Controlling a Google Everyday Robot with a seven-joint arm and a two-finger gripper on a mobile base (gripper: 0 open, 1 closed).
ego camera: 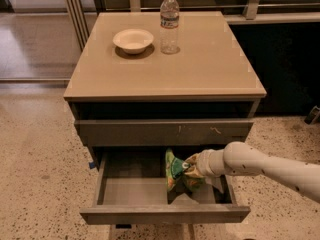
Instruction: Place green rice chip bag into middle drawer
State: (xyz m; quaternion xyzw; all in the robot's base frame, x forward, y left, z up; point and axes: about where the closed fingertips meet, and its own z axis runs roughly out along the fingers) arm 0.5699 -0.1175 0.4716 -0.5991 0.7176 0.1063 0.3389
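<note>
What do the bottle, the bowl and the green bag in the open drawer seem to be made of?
The water bottle: likely clear plastic, the tabletop shows through it. The bowl: off-white, matte; ceramic or paper, unclear. The green rice chip bag: glossy wrinkled film, probably plastic. The gripper holds it inside the open middle drawer.

We see the green rice chip bag (176,170) as glossy, crinkled film catching light in the lower middle of the frame. There the gripper (191,165), off-white and matt, perhaps plastic, clasps it over the middle drawer (165,214). That drawer looks like matt grey-brown laminate with a plain front. The drawer front above it (150,132) carries small pale scratches. The cabinet top (200,69) is smooth tan with a soft sheen. The bowl (133,39) is matt cream, the bottle (169,23) clear plastic. The floor (35,159) is speckled, polished stone.
</note>
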